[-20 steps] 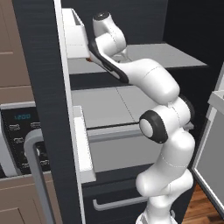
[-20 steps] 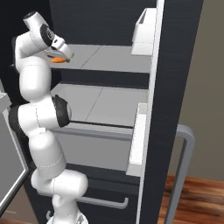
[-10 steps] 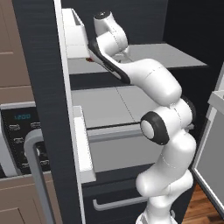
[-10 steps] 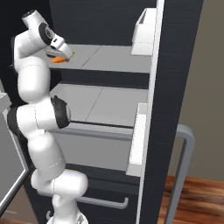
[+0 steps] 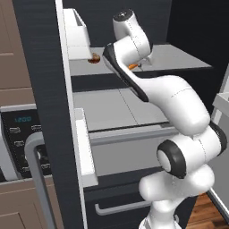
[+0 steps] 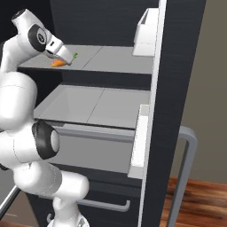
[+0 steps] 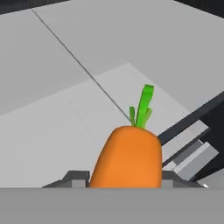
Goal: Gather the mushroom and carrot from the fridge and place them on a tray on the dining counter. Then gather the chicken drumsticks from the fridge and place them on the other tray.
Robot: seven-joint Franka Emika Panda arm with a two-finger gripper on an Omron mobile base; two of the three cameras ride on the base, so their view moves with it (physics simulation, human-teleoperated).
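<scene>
The orange carrot (image 7: 129,153) with its green top lies on the upper shelf (image 6: 111,60) of the open black fridge (image 6: 170,88). My gripper (image 7: 127,179) is shut on its thick end, one dark fingertip (image 7: 76,177) on each side. From the right base view the gripper (image 6: 62,60) reaches in from the left and holds the carrot (image 6: 57,63) low over the shelf. In the left base view the carrot (image 5: 133,66) peeks out behind the arm. A small brown thing (image 5: 94,59) sits on the same shelf; I cannot tell whether it is the mushroom.
White door bins (image 5: 77,38) (image 6: 146,29) hang on the open fridge doors on either side. A lower shelf (image 6: 97,104) and a drawer with a grey bar handle (image 5: 118,208) lie below. An oven panel (image 5: 18,134) stands to the left.
The fingers have closed from wide open onto the carrot. The arm has visibly shifted over the upper shelf.
</scene>
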